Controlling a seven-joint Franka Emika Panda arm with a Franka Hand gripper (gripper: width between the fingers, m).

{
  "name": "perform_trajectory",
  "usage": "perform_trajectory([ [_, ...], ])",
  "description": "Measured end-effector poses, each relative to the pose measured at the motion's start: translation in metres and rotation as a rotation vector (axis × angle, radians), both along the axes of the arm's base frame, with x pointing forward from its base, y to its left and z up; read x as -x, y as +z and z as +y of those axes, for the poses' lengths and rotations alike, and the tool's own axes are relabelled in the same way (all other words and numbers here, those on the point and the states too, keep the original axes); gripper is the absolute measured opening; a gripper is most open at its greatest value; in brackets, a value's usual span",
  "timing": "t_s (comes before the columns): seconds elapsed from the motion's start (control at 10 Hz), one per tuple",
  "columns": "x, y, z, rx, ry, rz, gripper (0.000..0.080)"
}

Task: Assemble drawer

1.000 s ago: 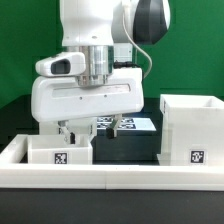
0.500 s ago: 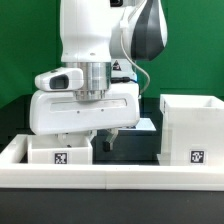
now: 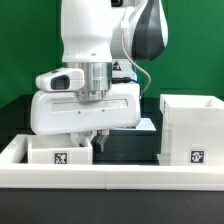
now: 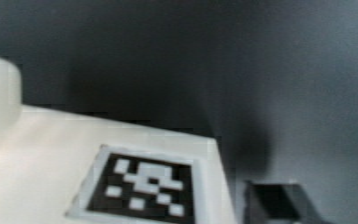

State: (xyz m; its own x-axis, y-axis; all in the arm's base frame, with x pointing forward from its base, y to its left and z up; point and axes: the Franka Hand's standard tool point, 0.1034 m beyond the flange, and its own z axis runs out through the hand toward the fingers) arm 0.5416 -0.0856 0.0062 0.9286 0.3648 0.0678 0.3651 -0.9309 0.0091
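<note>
A Franka Panda arm works over a dark tabletop (image 3: pixel 135 150) during the assembly of a white plastic drawer. A long, low white rail (image 3: pixel 120 180) closes off the near edge of the workspace. Just behind it, towards the exterior view's left, sits one small white open-top plastic tray (image 3: pixel 45 152). One big white cube-like plastic shell (image 3: pixel 190 120) stands well apart at the exterior view's right, cut off by the picture's edge. A strip of bare dark table between tray and shell is the main open room. A green backdrop (image 3: pixel 20 50) rises behind.

The arm's two-finger gripper (image 3: pixel 88 141) hangs low beside the tray's inner edge, under its broad white hand. The fingertips are close to the tray's rim. The exterior view does not show how wide the jaws stand, or whether they touch or grip anything.

The exterior view shows one tray, one shell and one rail. It also shows two black-and-white square tags, one on the tray's front (image 3: pixel 60 157) and one on the shell's front (image 3: pixel 196 156). The blurred wrist view shows a white surface (image 4: pixel 43 150) bearing a single tag (image 4: pixel 149 185) against dark ground; which part it is cannot be told.
</note>
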Motion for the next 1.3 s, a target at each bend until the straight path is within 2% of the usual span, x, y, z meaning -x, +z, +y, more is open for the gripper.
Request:
perform_trajectory([
  [0.1, 0.0, 0.0, 0.0, 0.0, 0.0, 0.0, 0.0111],
  [0.2, 0.0, 0.0, 0.0, 0.0, 0.0, 0.0, 0.0111],
  [0.3, 0.0, 0.0, 0.0, 0.0, 0.0, 0.001, 0.004],
  [0.8, 0.001, 0.001, 0.001, 0.003, 0.027, 0.0, 0.004],
  [1.0, 0.007, 0.015, 0.005, 0.008, 0.178, 0.004, 0.0041],
  [1.2, 0.016, 0.018, 0.001, 0.001, 0.359, 0.03, 0.0041],
  [1.3, 0.019, 0.019, 0.003, 0.0, 0.36, 0.033, 0.0041],
])
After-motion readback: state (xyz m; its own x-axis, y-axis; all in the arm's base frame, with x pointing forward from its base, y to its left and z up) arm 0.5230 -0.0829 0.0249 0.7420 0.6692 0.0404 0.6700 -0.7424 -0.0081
